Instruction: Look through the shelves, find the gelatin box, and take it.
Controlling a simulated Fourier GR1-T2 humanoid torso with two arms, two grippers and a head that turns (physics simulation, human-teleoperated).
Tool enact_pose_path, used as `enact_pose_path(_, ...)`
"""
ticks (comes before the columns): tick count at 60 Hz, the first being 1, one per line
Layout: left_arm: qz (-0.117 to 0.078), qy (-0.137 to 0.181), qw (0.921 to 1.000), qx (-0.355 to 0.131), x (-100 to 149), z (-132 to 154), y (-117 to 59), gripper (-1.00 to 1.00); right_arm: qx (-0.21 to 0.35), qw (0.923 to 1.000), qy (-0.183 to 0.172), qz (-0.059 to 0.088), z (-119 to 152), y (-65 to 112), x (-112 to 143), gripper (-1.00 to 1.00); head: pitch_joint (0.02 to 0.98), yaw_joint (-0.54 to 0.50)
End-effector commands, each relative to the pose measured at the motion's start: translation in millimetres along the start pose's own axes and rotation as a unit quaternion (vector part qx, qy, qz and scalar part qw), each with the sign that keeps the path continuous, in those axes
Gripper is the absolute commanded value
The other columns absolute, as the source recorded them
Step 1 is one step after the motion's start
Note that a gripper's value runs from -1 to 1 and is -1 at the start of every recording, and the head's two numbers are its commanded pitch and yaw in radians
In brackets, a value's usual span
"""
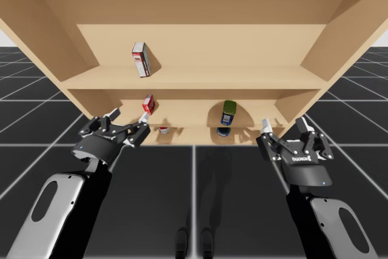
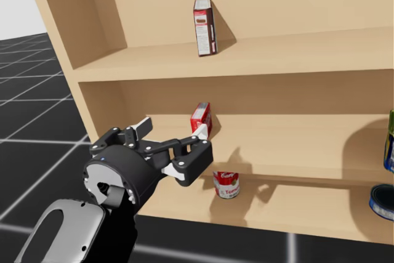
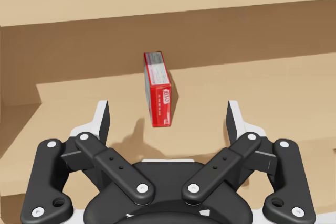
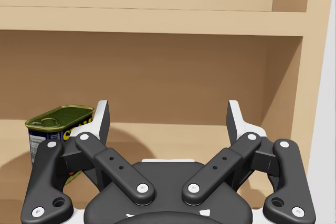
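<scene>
The gelatin box (image 3: 158, 88), small and red, stands on the middle shelf (image 1: 188, 112), tilted a little. In the left wrist view it is straight ahead of my left gripper (image 3: 168, 114), which is open, and it stays clear of both fingers. From my head I see the same box (image 2: 201, 119) just beyond the left gripper (image 2: 172, 129); from above the box (image 1: 148, 103) is a short way past the left gripper (image 1: 129, 116). My right gripper (image 1: 285, 125) hangs open in front of the shelves' right end, nothing in it (image 4: 168, 114).
A taller red and white box (image 1: 140, 59) stands on the upper shelf. A green and blue can (image 1: 228, 113) sits on the middle shelf, beside my right gripper's left finger. On the bottom shelf are a small red and white can (image 2: 226, 185) and a flat dark blue can (image 2: 381, 201).
</scene>
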Motion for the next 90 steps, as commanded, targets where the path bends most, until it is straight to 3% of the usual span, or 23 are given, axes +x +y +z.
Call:
enact_pose_path(1,0.004,0.016,0.9998,0.007,-5.6,-28.7,-3.6,-1.00,-0.001,1.0000,0.000,0.001,0.9,-0.4,-0.3,-1.00,0.523,0.31)
enact_pose_path(10,0.015,0.025,0.9995,0.007,-15.8,-50.9,-2.1,-1.00,-0.002,1.0000,-0.001,0.002,1.5,-1.0,0.3,-1.00,0.518,0.30)
enact_pose_path(12,0.002,0.020,0.9997,0.012,-19.4,-57.1,-1.5,-1.00,-0.003,1.0000,-0.002,0.002,1.5,-1.3,0.3,-1.00,0.517,0.30)
enact_pose_path(20,0.012,0.027,0.9994,0.016,-24.0,-71.4,1.1,-1.00,-0.007,0.9999,-0.005,0.007,1.8,-3.0,1.1,-1.00,0.521,0.30)
enact_pose_path(35,0.014,0.041,0.9985,0.032,-31.3,-103.6,5.1,-1.00,-0.010,0.9999,-0.007,0.010,1.9,-5.1,2.4,-1.00,0.519,0.29)
enact_pose_path(48,0.019,0.046,0.9981,0.035,-39.0,-113.8,7.7,-1.00,-0.013,0.9998,-0.008,0.013,1.9,-6.9,3.0,-1.00,0.517,0.28)
enact_pose_path(53,0.019,0.046,0.9982,0.033,-40.3,-114.1,7.1,-0.77,-0.014,0.9998,-0.007,0.013,2.1,-7.3,3.2,-1.00,0.517,0.28)
enact_pose_path(54,0.022,0.046,0.9983,0.030,-40.9,-114.2,6.6,-0.49,-0.014,0.9998,-0.007,0.013,2.2,-7.4,3.2,-1.00,0.517,0.28)
enact_pose_path(55,0.021,0.046,0.9983,0.029,-41.1,-114.4,6.4,-0.38,-0.014,0.9998,-0.007,0.013,2.2,-7.4,3.2,-1.00,0.517,0.28)
enact_pose_path(57,0.013,0.046,0.9984,0.031,-42.8,-114.4,5.6,0.71,-0.014,0.9998,-0.007,0.013,2.1,-7.7,3.1,-1.00,0.514,0.28)
enact_pose_path(59,0.012,0.046,0.9985,0.028,-43.3,-114.0,5.4,0.91,-0.014,0.9998,-0.007,0.014,2.2,-7.9,3.1,-1.00,0.514,0.29)
enact_pose_path(62,0.007,0.042,0.9988,0.024,-43.5,-111.2,3.9,1.00,-0.015,0.9998,-0.007,0.014,2.0,-8.3,3.2,-1.00,0.512,0.28)
enact_pose_path(81,-0.020,0.019,0.9996,0.008,-20.0,-66.2,1.5,1.00,-0.018,0.9997,-0.005,0.014,2.0,-9.4,2.7,-1.00,0.511,0.28)
enact_pose_path(90,-0.020,0.017,0.9996,0.002,-11.8,-35.8,5.6,1.00,-0.018,0.9997,-0.004,0.014,2.2,-9.8,1.9,-1.00,0.511,0.28)
